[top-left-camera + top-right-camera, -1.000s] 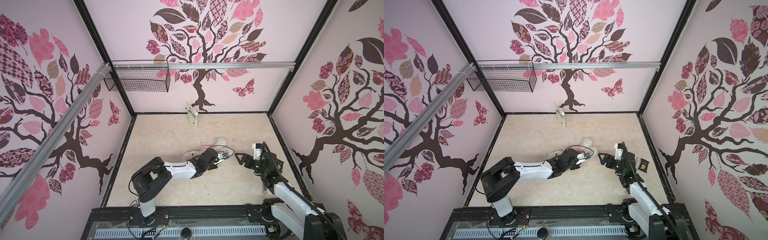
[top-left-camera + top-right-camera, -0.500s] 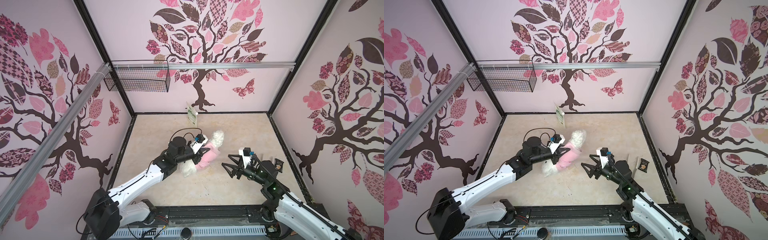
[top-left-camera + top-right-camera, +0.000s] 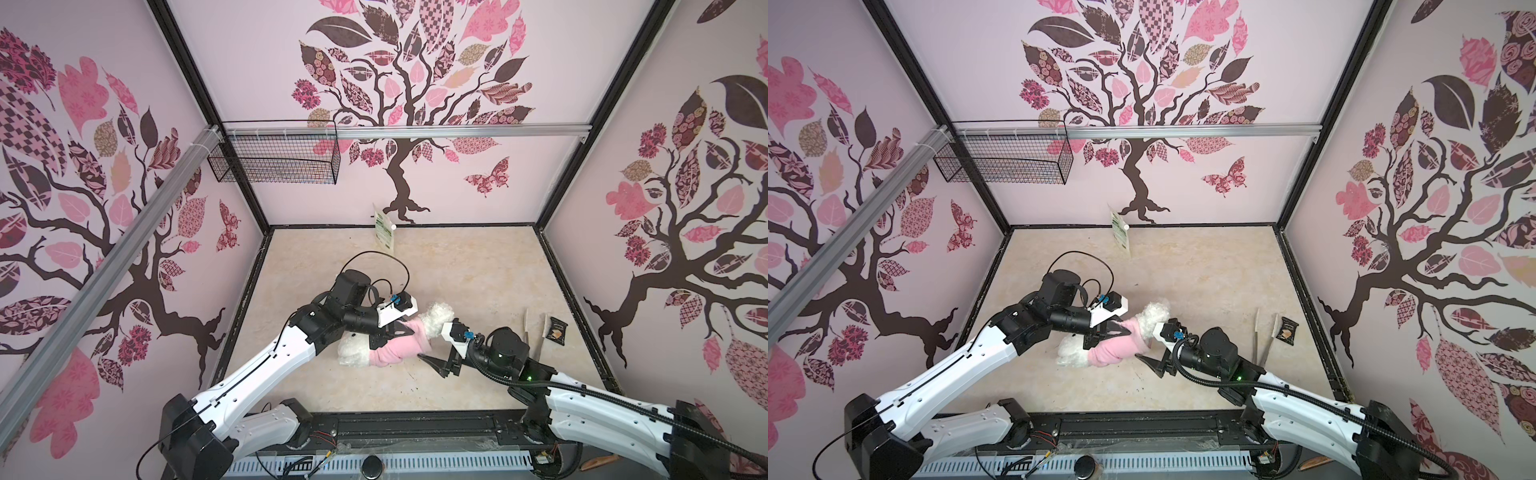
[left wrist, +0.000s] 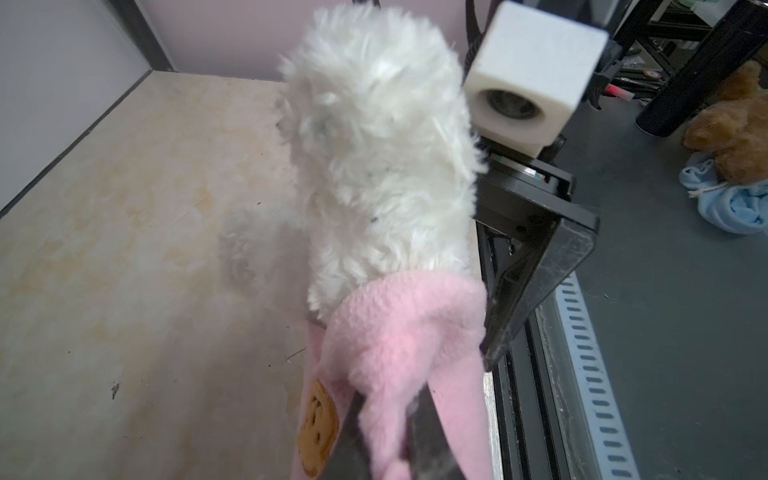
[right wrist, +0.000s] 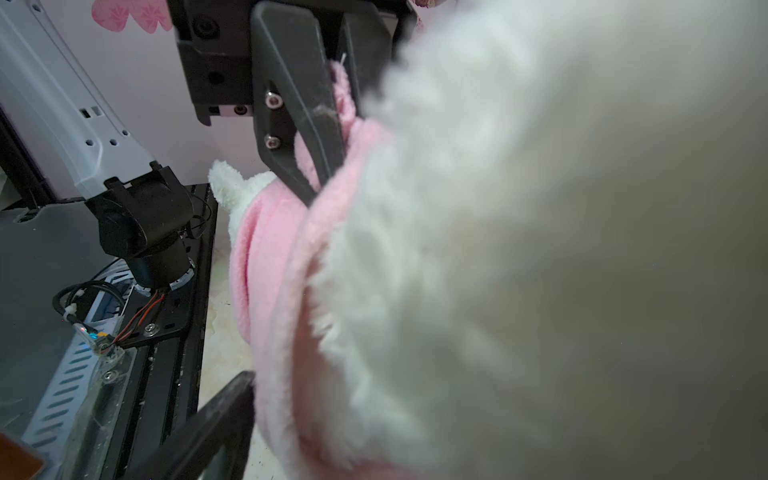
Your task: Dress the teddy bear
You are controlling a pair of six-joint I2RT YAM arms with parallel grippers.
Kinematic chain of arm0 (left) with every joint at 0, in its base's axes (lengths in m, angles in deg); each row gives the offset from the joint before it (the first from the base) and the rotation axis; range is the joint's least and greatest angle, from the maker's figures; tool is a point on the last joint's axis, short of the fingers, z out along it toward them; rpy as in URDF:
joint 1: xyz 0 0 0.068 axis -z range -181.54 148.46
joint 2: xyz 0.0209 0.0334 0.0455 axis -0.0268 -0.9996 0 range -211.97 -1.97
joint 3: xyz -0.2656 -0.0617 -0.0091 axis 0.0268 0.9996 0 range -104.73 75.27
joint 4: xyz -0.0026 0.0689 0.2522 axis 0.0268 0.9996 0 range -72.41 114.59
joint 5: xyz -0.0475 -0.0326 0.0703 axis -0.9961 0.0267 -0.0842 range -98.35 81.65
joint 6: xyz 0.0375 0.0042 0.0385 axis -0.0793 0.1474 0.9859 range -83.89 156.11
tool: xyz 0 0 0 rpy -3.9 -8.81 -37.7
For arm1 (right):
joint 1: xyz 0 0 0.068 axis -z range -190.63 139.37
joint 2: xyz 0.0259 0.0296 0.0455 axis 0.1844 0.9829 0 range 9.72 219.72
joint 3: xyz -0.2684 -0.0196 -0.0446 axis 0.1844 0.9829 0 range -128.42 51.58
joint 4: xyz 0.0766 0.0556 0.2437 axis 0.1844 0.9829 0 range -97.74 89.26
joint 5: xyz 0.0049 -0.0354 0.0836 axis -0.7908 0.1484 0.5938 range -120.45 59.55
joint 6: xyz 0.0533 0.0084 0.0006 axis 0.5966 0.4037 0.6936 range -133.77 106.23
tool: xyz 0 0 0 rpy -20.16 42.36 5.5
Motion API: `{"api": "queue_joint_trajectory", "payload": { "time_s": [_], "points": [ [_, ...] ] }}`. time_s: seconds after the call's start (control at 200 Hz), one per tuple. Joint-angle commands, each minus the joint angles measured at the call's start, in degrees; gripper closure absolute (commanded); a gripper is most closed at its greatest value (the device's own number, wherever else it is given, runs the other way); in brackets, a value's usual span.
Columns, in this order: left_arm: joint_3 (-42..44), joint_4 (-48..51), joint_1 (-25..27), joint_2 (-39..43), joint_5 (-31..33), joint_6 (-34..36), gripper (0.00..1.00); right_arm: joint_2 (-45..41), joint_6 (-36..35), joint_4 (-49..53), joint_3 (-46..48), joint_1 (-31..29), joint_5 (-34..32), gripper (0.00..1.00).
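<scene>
the teddy bear (image 3: 439, 316) is held up above the beige counter's middle, in a pink top (image 3: 397, 345). the left hand (image 3: 395, 330) pinches the pink top's fabric at the hem, by the bear's legs. the right hand (image 3: 436, 351) is spread wide beside the bear's legs.

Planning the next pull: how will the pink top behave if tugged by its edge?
The pink top looks like soft fleece, bunched around the bear, so it will probably stretch and fold. The left pincer is shut on it; the fuzzy cloth likely grips well and drags the light bear along.
</scene>
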Motion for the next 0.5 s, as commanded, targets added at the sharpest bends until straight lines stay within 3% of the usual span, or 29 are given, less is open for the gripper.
{"api": "queue_joint_trajectory", "payload": {
  "time_s": [0.0,0.145,0.35,0.44,0.495],
  "points": [
    [-2.6,4.0,-0.1,-0.8,-4.3,5.9,1.0,1.1,-2.2,-5.2,-0.1,-0.2,1.1,0.1],
    [-1.5,4.7,0.3,-1.4,-5.2,10.1,1.0,3.9,-2.7,-9.5,1.0,-0.2,6.6,0.09],
    [0.6,0.0,1.8,-0.4,-7.5,9.6,1.0,12.5,0.2,-17.2,0.7,-0.2,10.7,0.13],
    [1.0,-1.1,2.1,-0.2,-8.4,9.1,1.0,15.4,0.8,-19.9,0.5,-0.2,9.9,0.22],
    [1.1,-1.3,2.0,-0.3,-8.4,8.9,1.0,16.3,1.0,-20.0,0.1,-0.3,9.2,0.37]
  ]
}}
